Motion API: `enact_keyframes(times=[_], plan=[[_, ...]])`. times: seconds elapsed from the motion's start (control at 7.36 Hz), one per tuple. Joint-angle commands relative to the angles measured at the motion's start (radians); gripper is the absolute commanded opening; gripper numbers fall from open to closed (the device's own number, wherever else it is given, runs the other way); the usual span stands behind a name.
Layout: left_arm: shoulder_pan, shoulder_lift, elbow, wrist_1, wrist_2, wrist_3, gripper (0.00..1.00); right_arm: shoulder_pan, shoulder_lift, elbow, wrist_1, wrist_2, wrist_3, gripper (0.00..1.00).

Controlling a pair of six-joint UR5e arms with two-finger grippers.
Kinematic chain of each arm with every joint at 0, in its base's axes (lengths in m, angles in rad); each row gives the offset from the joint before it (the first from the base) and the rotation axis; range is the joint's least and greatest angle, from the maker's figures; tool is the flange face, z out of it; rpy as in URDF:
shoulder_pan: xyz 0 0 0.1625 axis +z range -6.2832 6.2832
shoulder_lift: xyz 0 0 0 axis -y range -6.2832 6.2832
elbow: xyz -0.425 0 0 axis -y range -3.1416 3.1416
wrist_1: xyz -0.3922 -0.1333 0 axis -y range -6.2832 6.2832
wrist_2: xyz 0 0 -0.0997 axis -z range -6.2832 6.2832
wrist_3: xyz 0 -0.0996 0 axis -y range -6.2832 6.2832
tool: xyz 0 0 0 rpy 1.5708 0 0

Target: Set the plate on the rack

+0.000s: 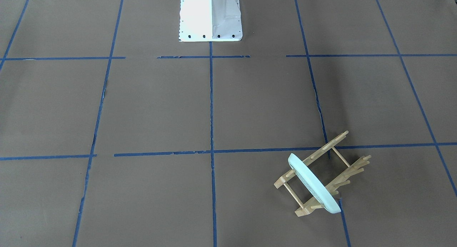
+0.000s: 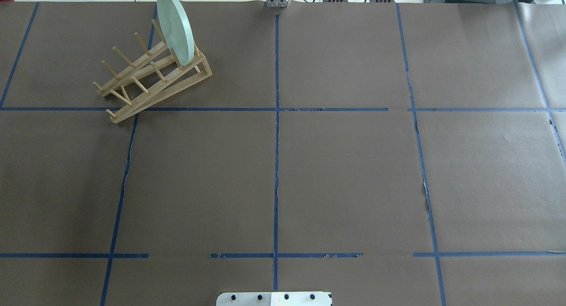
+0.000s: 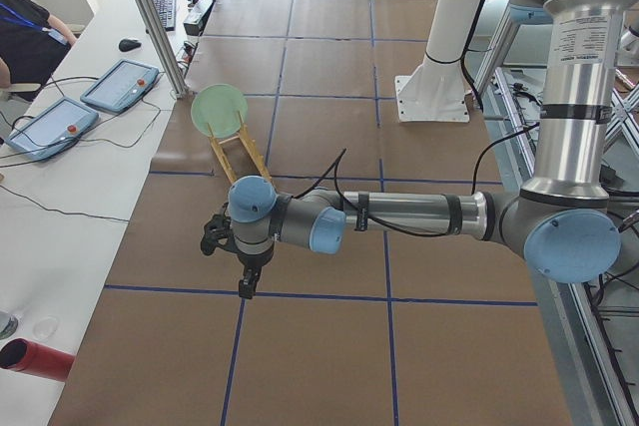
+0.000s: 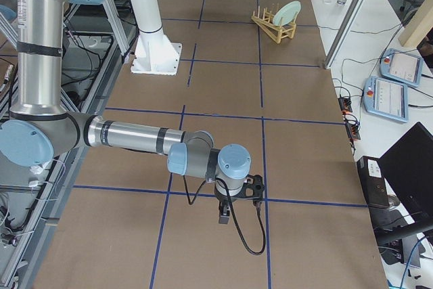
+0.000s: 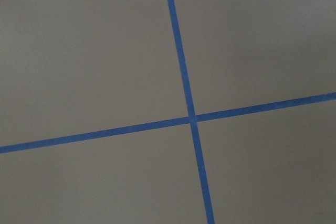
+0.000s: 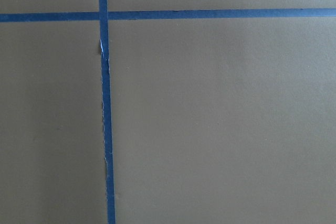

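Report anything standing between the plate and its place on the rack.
Nothing visible does: the plate already stands on edge in the rack, between the pegs at one end.

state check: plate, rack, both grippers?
plate: on edge in the rack, between pegs near one end, nothing gripping it.
rack: upright on the table, holding the plate, other slots free.
left gripper: far from the rack; open or shut, cannot tell.
right gripper: far from the rack; open or shut, cannot tell.
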Motion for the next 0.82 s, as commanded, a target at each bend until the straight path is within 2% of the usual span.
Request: enact_keyframes(times=[0.0,0.68], plan=[[-0.021,-0.005,-0.004,0.026,0.0,0.011,1.0,-0.001,0.0,0.001,0.0,0.0,0.001,1.0],[-0.052,0.004,-0.044,0.014,0.002,0.006,1.0,0.001,0.0,0.001,0.0,0.0,0.0,1.0]])
